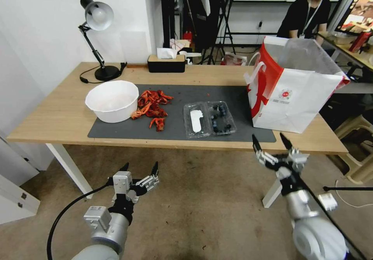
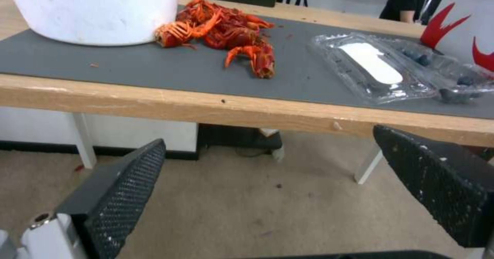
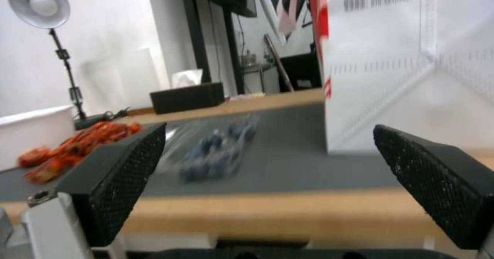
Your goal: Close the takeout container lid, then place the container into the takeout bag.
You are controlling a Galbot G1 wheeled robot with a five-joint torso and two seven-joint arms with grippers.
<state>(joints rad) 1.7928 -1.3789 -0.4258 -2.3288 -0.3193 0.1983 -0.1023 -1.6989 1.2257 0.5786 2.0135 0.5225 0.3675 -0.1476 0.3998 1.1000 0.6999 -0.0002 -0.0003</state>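
The takeout container lies open on the grey mat, blueberries in its right half. Its lid, clear with a white oblong label, lies flat to the left of the tray. The takeout bag stands upright and open at the mat's right end. My left gripper is open in front of the table's front edge, left of the container. My right gripper is open at the table's front edge, just right of the container and in front of the bag. From the left wrist, the lid shows beyond the table edge; from the right wrist, the container and bag.
A white bowl sits at the mat's left with red crayfish beside it. A desk lamp and a black tissue box stand at the table's back. The table's front edge lies between both grippers and the container.
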